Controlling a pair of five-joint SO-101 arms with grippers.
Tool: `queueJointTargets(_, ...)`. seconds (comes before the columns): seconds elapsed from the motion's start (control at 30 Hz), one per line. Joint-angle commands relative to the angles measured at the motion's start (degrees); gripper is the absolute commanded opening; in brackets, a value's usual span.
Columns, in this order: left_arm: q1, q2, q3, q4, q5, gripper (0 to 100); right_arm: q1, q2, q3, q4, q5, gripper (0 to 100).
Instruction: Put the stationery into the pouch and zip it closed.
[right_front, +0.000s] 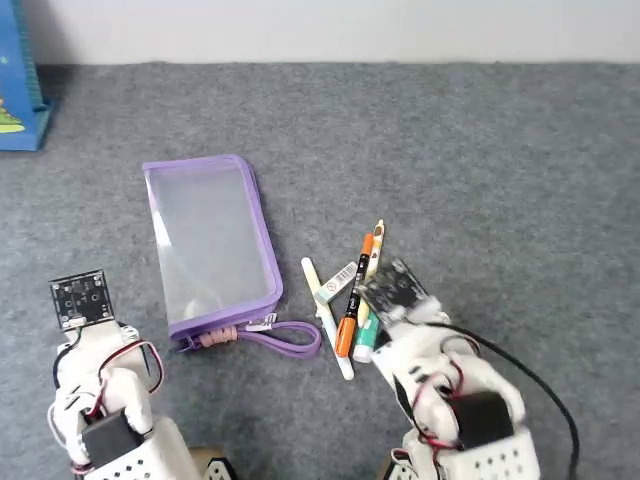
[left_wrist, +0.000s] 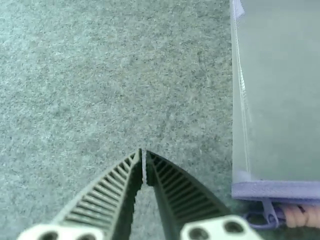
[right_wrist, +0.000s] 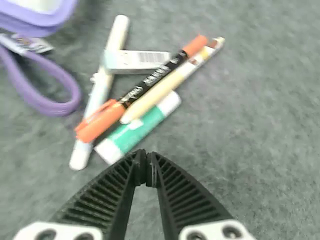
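The pouch (right_front: 210, 245), clear with purple trim, lies flat on the grey carpet, its zipper pull (left_wrist: 270, 217) at the near corner beside a purple wrist strap (right_front: 290, 340). To its right lies a loose pile of stationery (right_front: 350, 295): an orange-capped black marker (right_wrist: 140, 95), a cream pencil (right_wrist: 170, 82), a green-and-white stick (right_wrist: 137, 130), a white pen (right_wrist: 102, 85) and a barcoded eraser (right_wrist: 137, 61). My right gripper (right_wrist: 142, 161) is shut and empty just short of the pile. My left gripper (left_wrist: 142, 160) is shut and empty over bare carpet beside the pouch's edge (left_wrist: 240, 100).
A blue box (right_front: 18, 80) stands at the far left corner by the white wall (right_front: 330, 30). Open carpet (right_front: 500, 180) stretches behind and to the right of the pile. Both arm bases (right_front: 120, 430) (right_front: 470, 420) sit at the near edge.
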Motion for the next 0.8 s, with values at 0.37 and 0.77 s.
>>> queueJointTargets(0.37, -0.62, -0.62, 1.36, -1.58, -0.44, 16, -15.52, 50.24, -19.08, -14.37, -2.11, 7.9)
queueJointTargets(0.77, -0.62, -0.62, 1.45, -1.58, -0.44, 16, -28.18, 62.64, -27.34, -16.22, -4.04, 14.8)
